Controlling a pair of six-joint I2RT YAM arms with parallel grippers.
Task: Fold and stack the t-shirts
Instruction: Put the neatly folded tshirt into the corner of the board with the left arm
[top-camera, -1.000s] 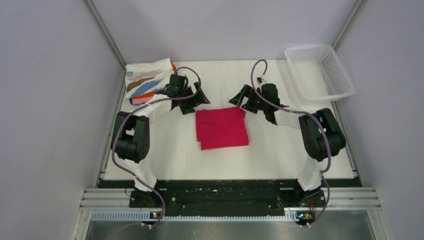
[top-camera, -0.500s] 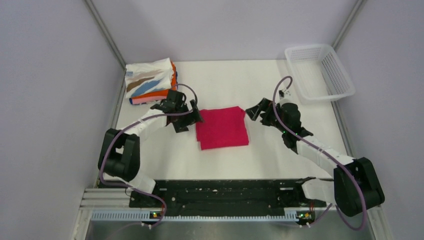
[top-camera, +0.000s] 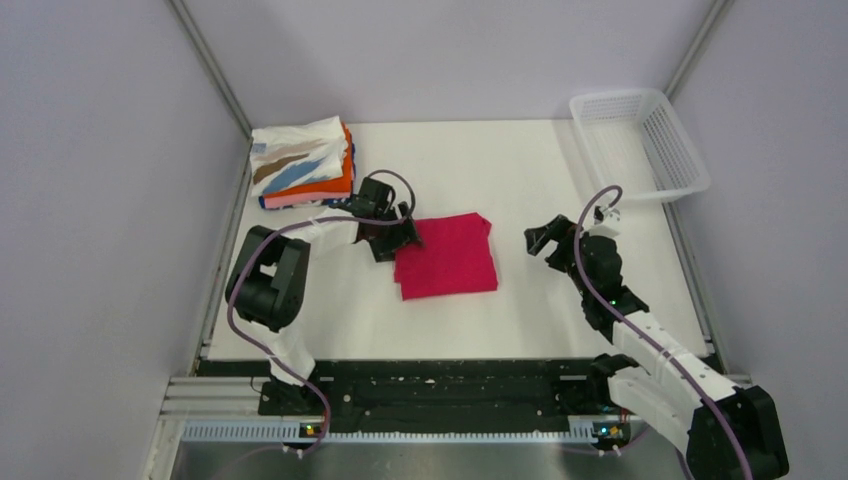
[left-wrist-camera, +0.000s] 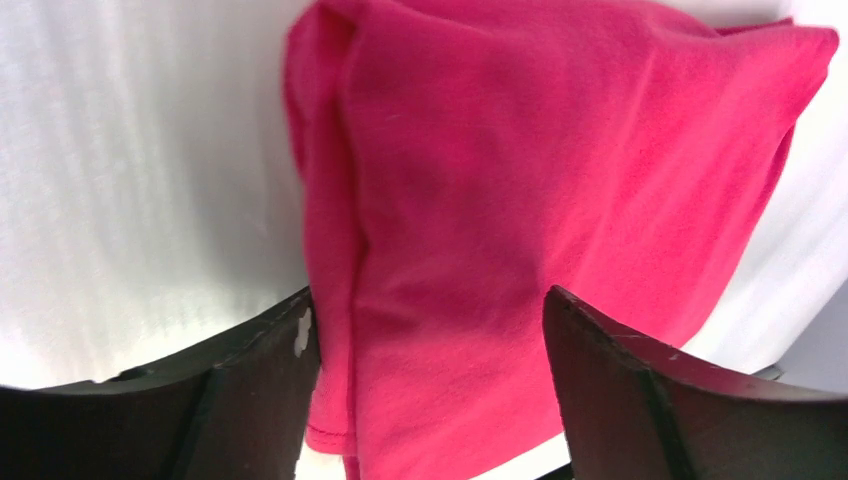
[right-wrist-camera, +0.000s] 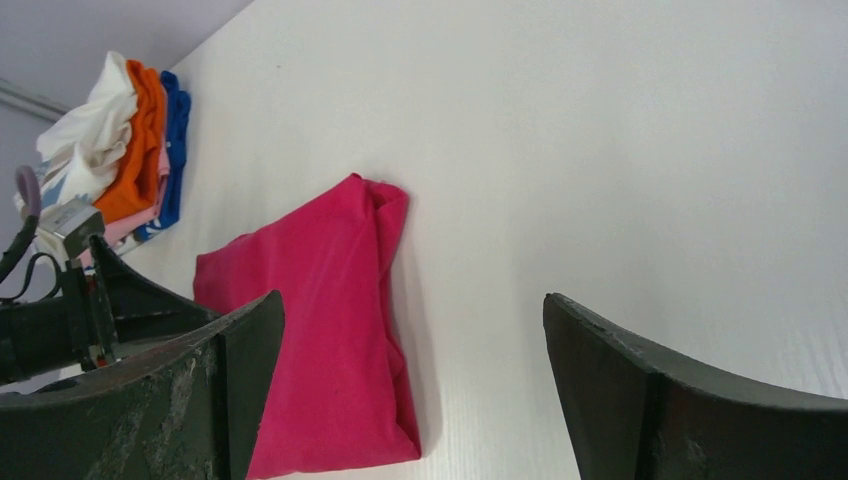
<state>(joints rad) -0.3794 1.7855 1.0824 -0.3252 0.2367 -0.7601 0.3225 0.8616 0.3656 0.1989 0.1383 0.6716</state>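
Observation:
The magenta-red t-shirt (top-camera: 446, 255) lies folded into a square in the middle of the table; it also shows in the left wrist view (left-wrist-camera: 520, 200) and the right wrist view (right-wrist-camera: 320, 340). My left gripper (top-camera: 400, 236) is open at the shirt's left edge, its jaws either side of that edge, not closed on it. My right gripper (top-camera: 545, 238) is open and empty, a short way right of the shirt. The stack of folded t-shirts (top-camera: 300, 165) sits at the back left, white streaked on top, then orange, pink and dark blue.
A white plastic mesh basket (top-camera: 640, 145) stands at the back right corner. The stack of folded shirts also shows in the right wrist view (right-wrist-camera: 120, 160). Grey walls close in the table on the left, back and right.
My left gripper has moved toward the near side onto the magenta shirt's left edge. My right gripper has pulled back toward the near right, away from the shirt. The shirt has not moved.

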